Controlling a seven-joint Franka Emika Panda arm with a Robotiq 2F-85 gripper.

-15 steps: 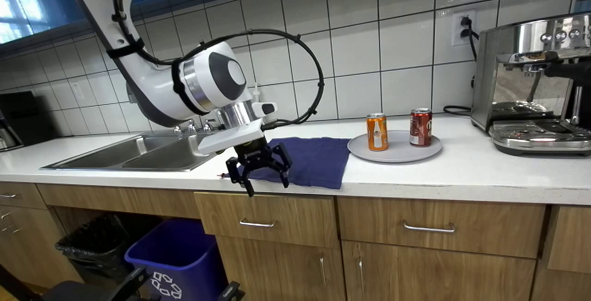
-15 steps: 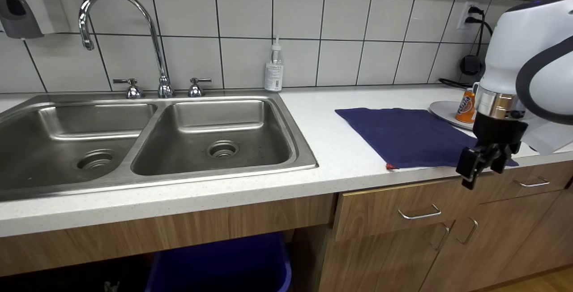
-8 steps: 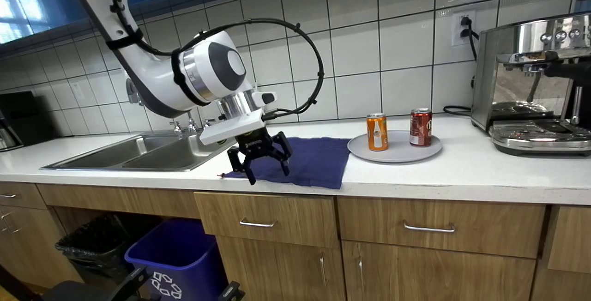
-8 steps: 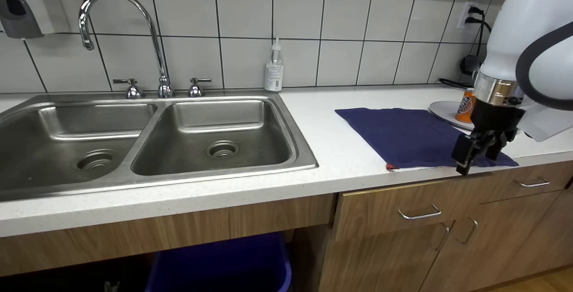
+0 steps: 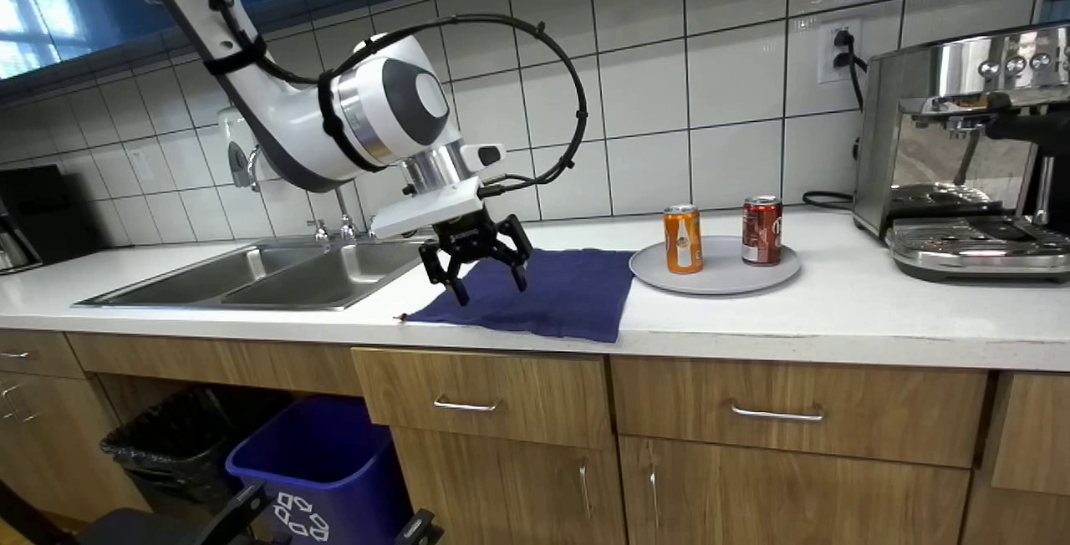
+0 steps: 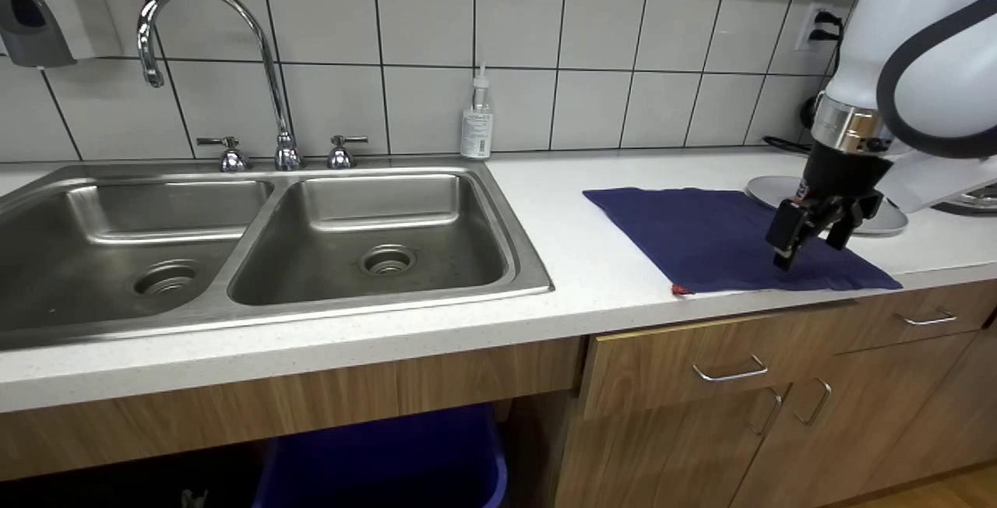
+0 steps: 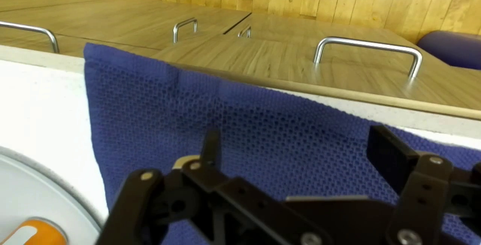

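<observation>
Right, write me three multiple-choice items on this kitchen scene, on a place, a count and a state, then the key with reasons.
1. Where does the navy-blue woven cloth lie?
A. On the white counter, between the steel double sink and the round grey plate
B. Inside the sink
C. On the plate

2. How many things stand on the plate?
A. One
B. Two
C. Four

3. How do the black jointed fingers stand?
A. Shut on the cloth
B. Closed on the plate
C. Spread apart, holding nothing

Key
1 A: an exterior view shows the sink to its left, the plate to its right.
2 B: an orange metal can and a red metal can stand there.
3 C: the wrist view shows a wide gap between them, the cloth visible beyond.
</observation>
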